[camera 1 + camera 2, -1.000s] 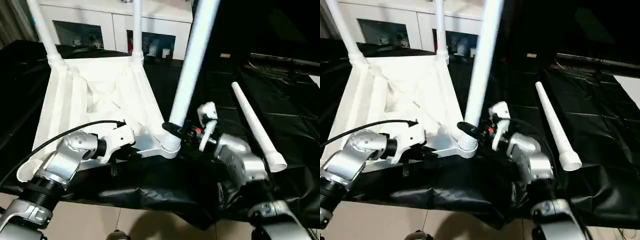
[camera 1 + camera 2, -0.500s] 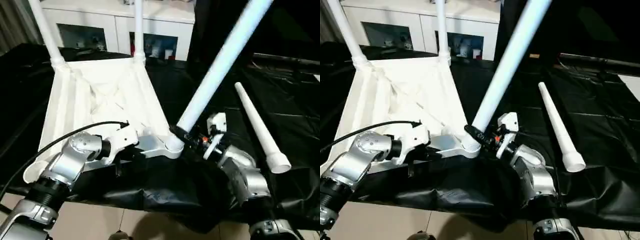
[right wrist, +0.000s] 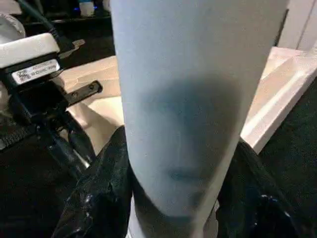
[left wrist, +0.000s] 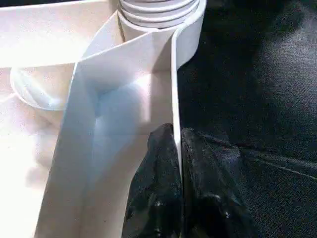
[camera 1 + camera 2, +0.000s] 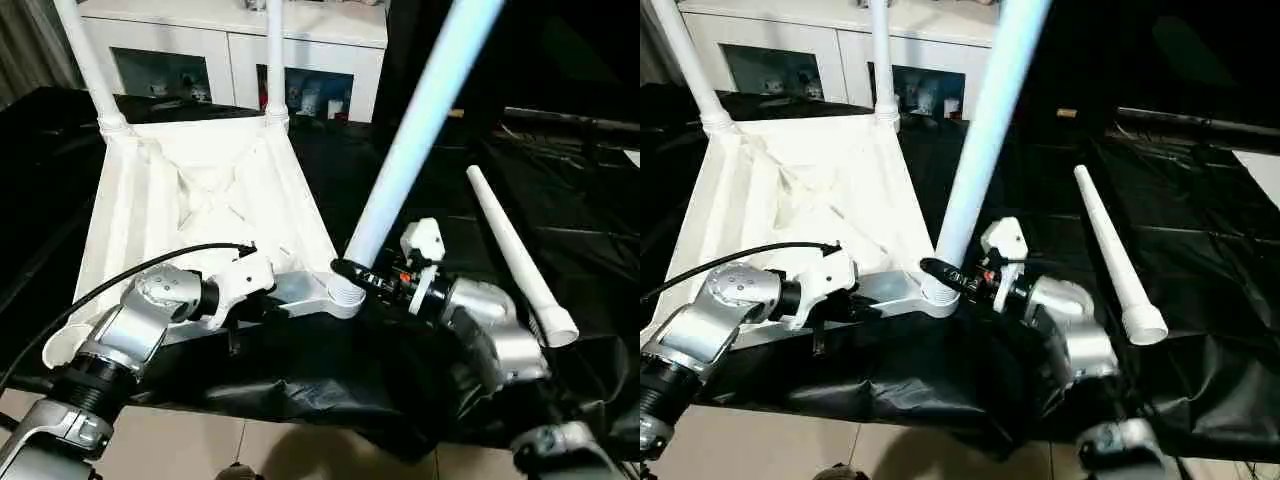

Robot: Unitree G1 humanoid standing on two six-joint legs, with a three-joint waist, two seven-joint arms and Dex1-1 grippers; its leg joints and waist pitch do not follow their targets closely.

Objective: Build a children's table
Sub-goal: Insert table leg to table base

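The upturned white ribbed plastic tabletop point(image 5: 190, 200) fills the frame's left on the black-draped bench point(image 5: 560, 200). The left hand point(image 4: 177, 148) pinches its rim. At centre, the right hand point(image 3: 173, 198) clamps the long white tapered tube leg point(image 5: 410, 140) at the round corner socket point(image 5: 345, 292).

Leg point(image 5: 415, 130) in my right gripper point(image 5: 347, 272) blurred, upper end cut by top edge. Two seated far legs point(image 5: 88, 60) also cut off at top. Leg foot hides socket point(image 5: 340, 292) mouth. Tabletop point(image 5: 190, 190) near edge hidden behind my left forearm point(image 5: 130, 330). Items behind cabinet point(image 5: 240, 50) glass too small to tell.
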